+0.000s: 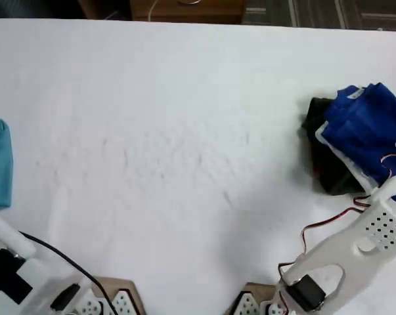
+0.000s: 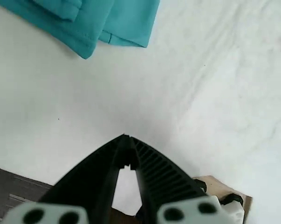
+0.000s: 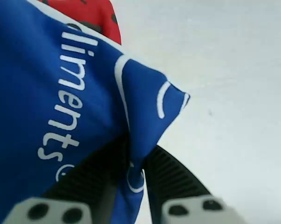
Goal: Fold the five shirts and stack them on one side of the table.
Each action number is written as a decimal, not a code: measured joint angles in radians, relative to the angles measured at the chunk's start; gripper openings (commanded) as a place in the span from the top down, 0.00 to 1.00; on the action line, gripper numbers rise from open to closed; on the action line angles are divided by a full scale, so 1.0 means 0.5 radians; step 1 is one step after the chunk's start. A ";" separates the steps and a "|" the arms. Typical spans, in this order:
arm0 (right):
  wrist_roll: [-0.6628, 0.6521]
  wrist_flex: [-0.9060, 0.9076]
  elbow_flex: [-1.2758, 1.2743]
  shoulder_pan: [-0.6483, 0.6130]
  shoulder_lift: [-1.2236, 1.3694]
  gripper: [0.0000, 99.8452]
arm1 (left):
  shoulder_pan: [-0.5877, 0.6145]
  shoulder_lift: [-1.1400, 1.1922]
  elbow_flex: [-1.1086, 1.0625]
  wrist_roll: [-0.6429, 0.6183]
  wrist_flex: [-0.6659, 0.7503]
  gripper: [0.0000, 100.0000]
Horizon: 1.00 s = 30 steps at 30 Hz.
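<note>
Presently, the right gripper [image 3: 136,154] was found clamped on a fold of the blue shirt [image 1: 365,125]; cloth filled the gap between its jaws, close to a printed corner of the garment. That shirt lay uppermost on a stack of folded shirts at the right side of the table [image 1: 184,131], with a black shirt [image 1: 326,167] beneath it; a red shirt [image 3: 91,14] showed past its edge in the right wrist view. The left gripper [image 2: 126,142] hung over bare table, jaws closed tip to tip and holding nothing; a teal shirt [image 2: 84,18] lay near it, at the table's left edge.

Assessment: the step in hand appeared to be placing or straightening the folded blue shirt on the stack (the shirts in the stack looked folded). It was advised to lift before dragging, so that the black shirt would not be pulled along; to keep the garment well over the stack before release; and, since the pinch sat near one corner and the cloth would likely hang bunched, to lay that corner flat; a slow pull would lessen the risk of slipping.
</note>
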<state>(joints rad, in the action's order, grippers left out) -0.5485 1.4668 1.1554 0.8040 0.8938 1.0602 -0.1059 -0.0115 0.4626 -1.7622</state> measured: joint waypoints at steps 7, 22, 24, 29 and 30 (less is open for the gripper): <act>-0.006 0.018 0.071 0.009 0.003 0.73 | -0.126 -0.003 0.000 0.000 -0.012 0.97; -0.101 0.549 0.914 0.043 -0.178 0.67 | -0.147 -0.003 0.000 0.000 0.049 0.97; -0.064 0.565 0.868 0.064 -0.261 0.67 | -0.068 -0.003 0.000 0.003 0.160 0.97; 0.018 0.565 0.644 0.132 -0.506 0.67 | 0.209 -0.003 -0.006 0.095 0.583 0.97; 0.021 0.565 0.580 0.120 -0.565 0.67 | 0.261 -0.003 -0.006 0.144 0.678 0.97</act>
<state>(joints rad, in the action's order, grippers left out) -0.5378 1.7492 1.4454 0.8638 0.6114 1.1907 -0.1074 -0.0146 0.5347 -1.4231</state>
